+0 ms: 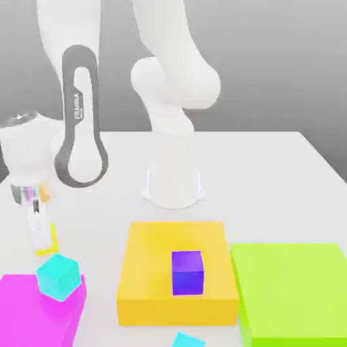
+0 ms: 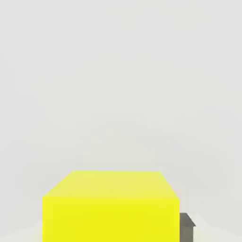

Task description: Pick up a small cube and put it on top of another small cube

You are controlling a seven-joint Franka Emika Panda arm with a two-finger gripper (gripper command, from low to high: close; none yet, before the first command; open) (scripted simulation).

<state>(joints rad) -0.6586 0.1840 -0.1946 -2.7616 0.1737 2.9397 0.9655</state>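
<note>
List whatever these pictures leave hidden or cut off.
- Exterior view: the lower cyan cube is cut off by the bottom edge.
- Exterior view: the yellow cube is largely hidden by the end effector.
- Hand view: the picture's edge crops the yellow cube.
- Exterior view: the magenta block runs off the corner.

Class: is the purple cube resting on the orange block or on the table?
On it: the purple cube sits flat on the orange block.

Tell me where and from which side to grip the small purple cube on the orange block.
Grip the purple cube across its two upright side faces, coming straight down from above. It sits flat on the orange block with open block surface on both sides, so I judge the fingers should have room there.
</note>
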